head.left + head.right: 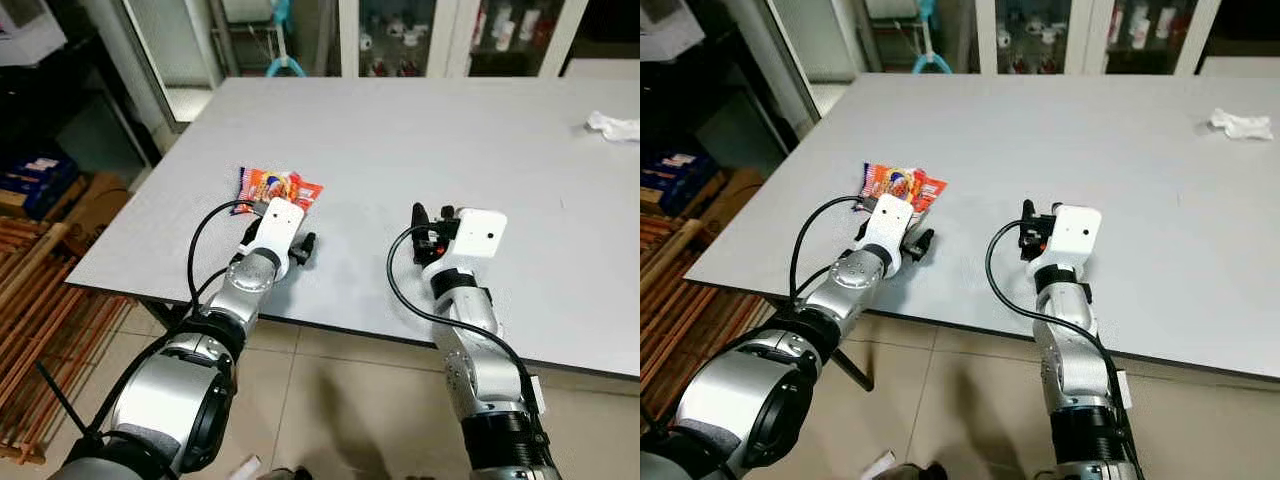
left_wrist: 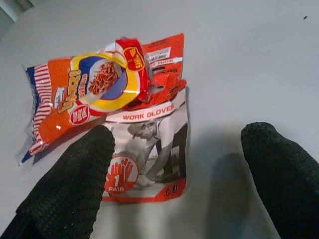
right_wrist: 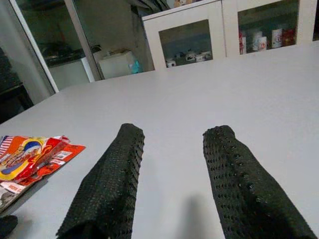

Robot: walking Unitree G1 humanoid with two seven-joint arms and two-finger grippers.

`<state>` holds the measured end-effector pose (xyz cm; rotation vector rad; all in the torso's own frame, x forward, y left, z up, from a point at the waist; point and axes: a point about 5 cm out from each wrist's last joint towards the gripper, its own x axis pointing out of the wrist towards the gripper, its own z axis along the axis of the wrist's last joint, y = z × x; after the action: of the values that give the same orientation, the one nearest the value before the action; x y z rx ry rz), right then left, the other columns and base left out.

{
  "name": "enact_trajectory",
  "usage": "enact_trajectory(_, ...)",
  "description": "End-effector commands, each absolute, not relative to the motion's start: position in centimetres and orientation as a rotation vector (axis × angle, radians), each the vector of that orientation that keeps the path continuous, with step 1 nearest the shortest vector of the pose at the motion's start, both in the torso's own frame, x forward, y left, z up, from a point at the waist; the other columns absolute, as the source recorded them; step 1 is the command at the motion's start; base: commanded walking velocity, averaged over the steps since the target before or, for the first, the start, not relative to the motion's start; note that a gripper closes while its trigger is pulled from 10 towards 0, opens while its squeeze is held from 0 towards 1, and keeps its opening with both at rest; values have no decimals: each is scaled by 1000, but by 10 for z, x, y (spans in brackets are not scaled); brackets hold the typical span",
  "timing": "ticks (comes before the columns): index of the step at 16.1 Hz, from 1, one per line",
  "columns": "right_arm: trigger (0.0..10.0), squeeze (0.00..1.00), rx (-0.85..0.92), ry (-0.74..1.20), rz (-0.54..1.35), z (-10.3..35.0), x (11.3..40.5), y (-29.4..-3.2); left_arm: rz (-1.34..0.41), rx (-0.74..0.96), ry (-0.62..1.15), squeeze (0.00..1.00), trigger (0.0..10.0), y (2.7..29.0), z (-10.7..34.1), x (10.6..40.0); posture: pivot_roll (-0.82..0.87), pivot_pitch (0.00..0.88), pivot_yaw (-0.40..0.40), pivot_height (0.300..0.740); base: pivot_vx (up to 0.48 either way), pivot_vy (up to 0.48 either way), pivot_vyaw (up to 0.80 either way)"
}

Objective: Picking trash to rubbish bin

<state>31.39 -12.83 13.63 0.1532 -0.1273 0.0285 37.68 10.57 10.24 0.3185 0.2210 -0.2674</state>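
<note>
left pincer [image 2: 174,174] hangs wide open, empty, over the snack wrappers [image 2: 107,99] near the table [image 1: 420,130] edge; you lower, straddle both, then close. right pincer [image 3: 174,184] open, idle.

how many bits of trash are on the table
3: an orange snack wrapper lying over a work-gloves packet, both just ahead of the open left claw, and a crumpled white tissue at the far right edge.

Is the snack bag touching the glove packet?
Touching. The left wrist view shows the snack bag lying over the top edge of the glove packet, with no gap between them.
</note>
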Motion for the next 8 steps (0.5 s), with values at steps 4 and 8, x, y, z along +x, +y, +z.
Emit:
enact_trajectory(4, 10000, 0, 155, -122, 43, 140, 312, -124, -213, 324, 274, 0, 10000, 118, 94, 374, -94, 121, 146, 740, 0, 0, 0)
enact_trajectory(8, 10000, 0, 153, -119, 36, 141, 311, -127, -149, 225, 302, 0, 10000, 125, 89, 373, -103, 131, 144, 740, 0, 0, 0)
